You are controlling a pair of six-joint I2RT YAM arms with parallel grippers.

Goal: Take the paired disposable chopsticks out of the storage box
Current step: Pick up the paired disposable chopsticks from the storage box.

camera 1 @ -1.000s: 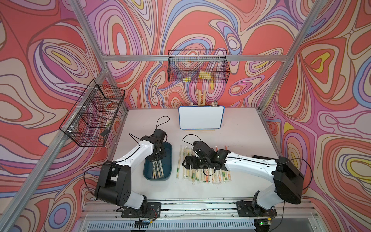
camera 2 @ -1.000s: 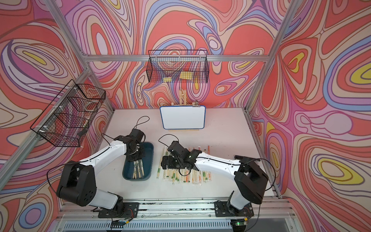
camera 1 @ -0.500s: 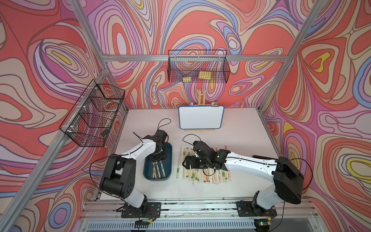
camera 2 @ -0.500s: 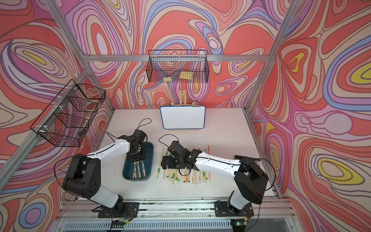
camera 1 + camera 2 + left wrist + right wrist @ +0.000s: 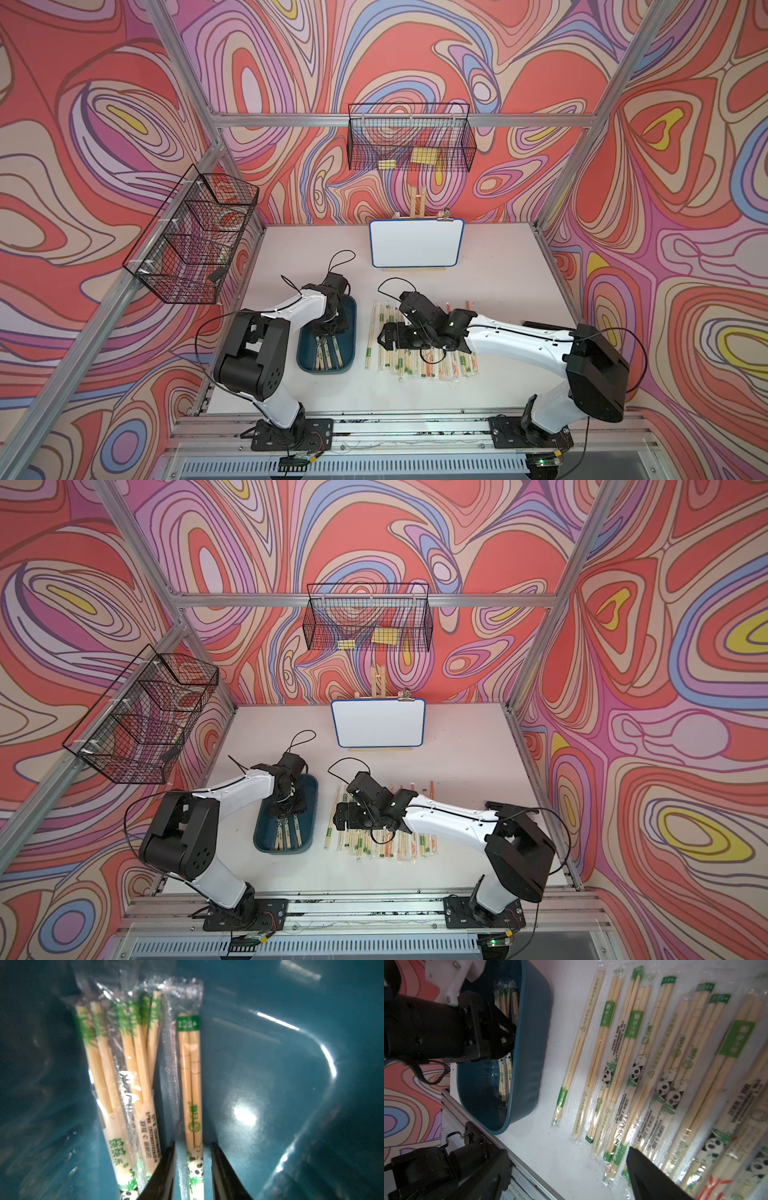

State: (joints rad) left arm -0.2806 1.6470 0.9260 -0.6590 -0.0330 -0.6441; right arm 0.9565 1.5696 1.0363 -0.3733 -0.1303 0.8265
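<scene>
**A:** Entry one, left claw (image 5: pixel 193 1144). What had changed over the last second?

**B:** The left arm's shoulder and elbow had swung in toward the table (image 5: pixel 498 291). The claw itself had sunk lower, down inside the storage box (image 5: pixel 348 345). In the wrist view its jaws stood partly apart, astride one sleeved pair (image 5: pixel 190 1076) with a green band and panda print. One finger lay at the sleeve's edge and a gap showed at the other. Nothing was clamped or lifted.

**A:** Entry two, stock left in the box?

**B:** Paired disposable chopsticks (image 5: pixel 328 358), a few pairs lying lengthwise. Taking 12 o'clock at the whiteboard (image 5: pixel 415 243), they showed at the box's 6 o'clock end, with the rest hidden beneath the claw. A loose bundle (image 5: pixel 124 1064) lay just beside the straddled pair. The count could not be made out.

**A:** Entry three, stock already out?

**B:** A row of sleeved pairs (image 5: pixel 415 363) lay flat on the table at 3 o'clock of the box, in the same place as before. The right claw (image 5: pixel 382 337) hung over the row's 9 o'clock end. It was spread wide with nothing seen in it, and it had not moved.

**A:** Reading for the task?

**B:** As a judgement, the arm had settled into place for the next grasp. The closing and the lift were not yet done. The box was not empty, so the task was well along but unfinished.
</scene>
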